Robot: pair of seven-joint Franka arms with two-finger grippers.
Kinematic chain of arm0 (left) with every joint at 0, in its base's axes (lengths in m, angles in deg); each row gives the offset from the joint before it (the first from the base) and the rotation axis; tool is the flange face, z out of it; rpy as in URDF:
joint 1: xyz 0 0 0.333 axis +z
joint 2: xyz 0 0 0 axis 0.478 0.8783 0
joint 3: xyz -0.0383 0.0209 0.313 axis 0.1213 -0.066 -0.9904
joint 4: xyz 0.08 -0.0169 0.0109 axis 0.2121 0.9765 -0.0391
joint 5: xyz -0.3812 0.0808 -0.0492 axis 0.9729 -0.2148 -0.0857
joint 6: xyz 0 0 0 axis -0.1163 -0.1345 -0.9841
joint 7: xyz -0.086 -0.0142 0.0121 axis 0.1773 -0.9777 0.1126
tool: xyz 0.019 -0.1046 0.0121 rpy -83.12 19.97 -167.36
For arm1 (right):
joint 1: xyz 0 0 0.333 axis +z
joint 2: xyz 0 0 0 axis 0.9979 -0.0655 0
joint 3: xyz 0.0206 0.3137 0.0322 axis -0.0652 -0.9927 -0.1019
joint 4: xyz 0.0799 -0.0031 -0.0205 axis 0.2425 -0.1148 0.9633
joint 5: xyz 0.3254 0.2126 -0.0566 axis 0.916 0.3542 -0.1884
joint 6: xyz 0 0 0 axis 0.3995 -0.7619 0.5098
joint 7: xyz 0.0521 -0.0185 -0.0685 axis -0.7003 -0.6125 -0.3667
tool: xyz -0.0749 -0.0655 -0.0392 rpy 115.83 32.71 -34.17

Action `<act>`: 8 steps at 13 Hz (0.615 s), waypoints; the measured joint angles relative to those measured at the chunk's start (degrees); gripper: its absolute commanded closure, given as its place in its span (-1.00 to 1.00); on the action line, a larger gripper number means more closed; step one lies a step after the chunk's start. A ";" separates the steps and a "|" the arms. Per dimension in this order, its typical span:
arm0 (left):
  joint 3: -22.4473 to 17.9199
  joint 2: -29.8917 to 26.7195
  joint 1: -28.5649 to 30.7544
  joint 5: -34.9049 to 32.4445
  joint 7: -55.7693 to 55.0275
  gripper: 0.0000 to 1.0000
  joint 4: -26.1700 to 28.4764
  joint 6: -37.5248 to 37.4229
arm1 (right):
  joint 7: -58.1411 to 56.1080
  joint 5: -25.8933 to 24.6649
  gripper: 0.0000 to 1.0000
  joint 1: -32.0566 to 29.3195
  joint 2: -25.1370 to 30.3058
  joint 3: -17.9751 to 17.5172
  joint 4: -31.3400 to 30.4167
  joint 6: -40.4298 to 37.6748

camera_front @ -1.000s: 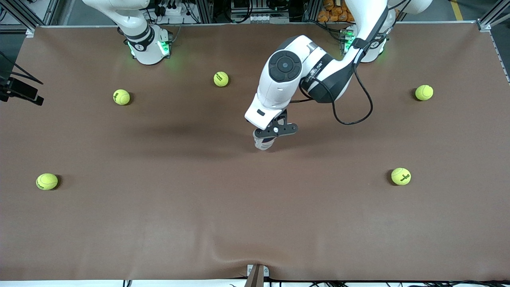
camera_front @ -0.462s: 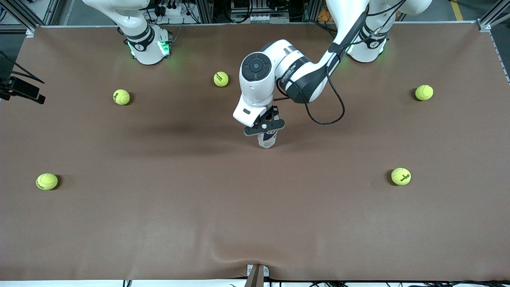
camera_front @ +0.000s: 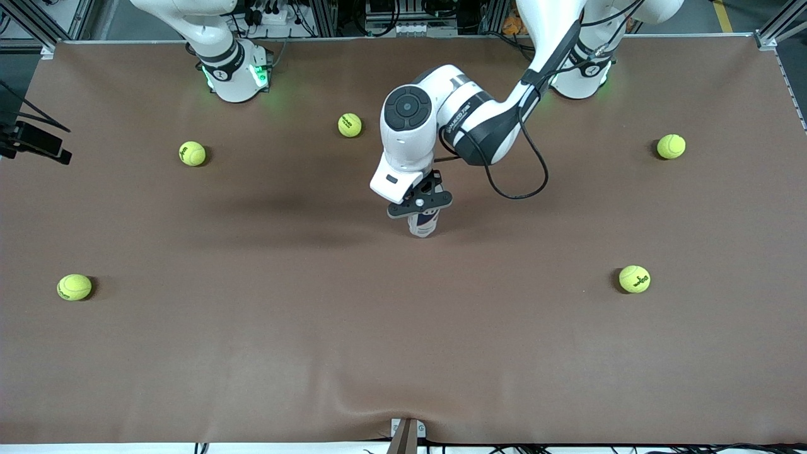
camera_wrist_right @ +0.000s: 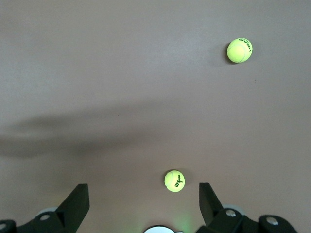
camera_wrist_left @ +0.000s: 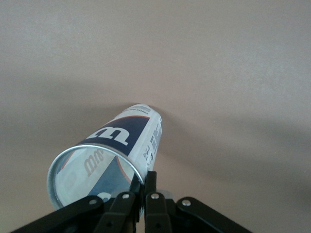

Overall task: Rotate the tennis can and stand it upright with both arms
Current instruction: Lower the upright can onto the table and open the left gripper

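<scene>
The tennis can (camera_front: 423,224) stands close to upright near the middle of the brown table (camera_front: 403,353), its lower end on the cloth. My left gripper (camera_front: 421,202) is over it, shut on its top rim. In the left wrist view the can (camera_wrist_left: 114,150) shows its open silver-rimmed mouth and navy "W" label, and the left gripper (camera_wrist_left: 145,180) pinches the rim wall between its fingers. The right gripper (camera_wrist_right: 143,201) hangs open and empty high over the table by its own base, and the front view shows it at the far left edge.
Several yellow-green tennis balls lie scattered: one (camera_front: 349,125) beside the left arm's wrist, one (camera_front: 191,153) near the right arm's base (camera_front: 233,72), others (camera_front: 671,146), (camera_front: 634,279), (camera_front: 74,287) toward the table's ends. The right wrist view shows two balls (camera_wrist_right: 174,180), (camera_wrist_right: 239,50).
The left wrist swung toward the right arm's end of the table and brought the can closer to upright. Over the last half second it barely moved. The right arm stayed still.
</scene>
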 measured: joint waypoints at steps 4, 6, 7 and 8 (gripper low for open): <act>0.10 0.49 -0.06 0.00 0.00 0.76 -0.11 1.09 | 0.00 0.00 -1.00 0.00 0.00 0.00 0.00 -0.02; 0.13 0.56 -0.08 0.00 0.00 0.32 -0.11 1.13 | 0.00 0.00 -1.00 0.00 0.00 0.00 0.00 -0.02; 0.13 0.73 -0.10 0.00 0.00 0.18 -0.11 1.13 | 0.00 0.00 -1.00 0.00 0.00 0.00 0.00 -0.02; 0.14 0.89 -0.10 0.00 0.00 -0.09 -0.11 1.21 | 0.00 0.00 -1.00 0.00 0.00 0.00 0.00 -0.02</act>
